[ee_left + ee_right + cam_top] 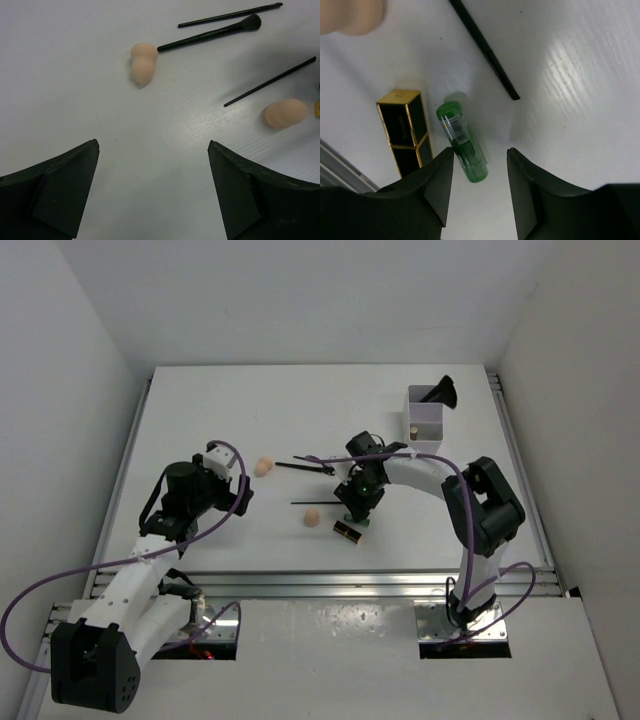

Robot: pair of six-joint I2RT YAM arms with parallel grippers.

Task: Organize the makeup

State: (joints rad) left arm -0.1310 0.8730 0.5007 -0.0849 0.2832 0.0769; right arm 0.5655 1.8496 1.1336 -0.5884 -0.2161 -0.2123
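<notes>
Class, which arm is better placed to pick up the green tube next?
Right. The right gripper is over the green tube, fingers either side of one end; the left gripper hangs open near a sponge, farther away.

Here's the white bench (250, 410), smooth, catching a soft glare in places. Over near its far right corner sits a translucent white box (426, 437), two compartments, one behind the other, upright and square to the edge. A silver metal rail (330, 585) runs along the near edge, with side rails (518, 460) down both flanks. Plain white walls (300, 300) close it in.
</notes>
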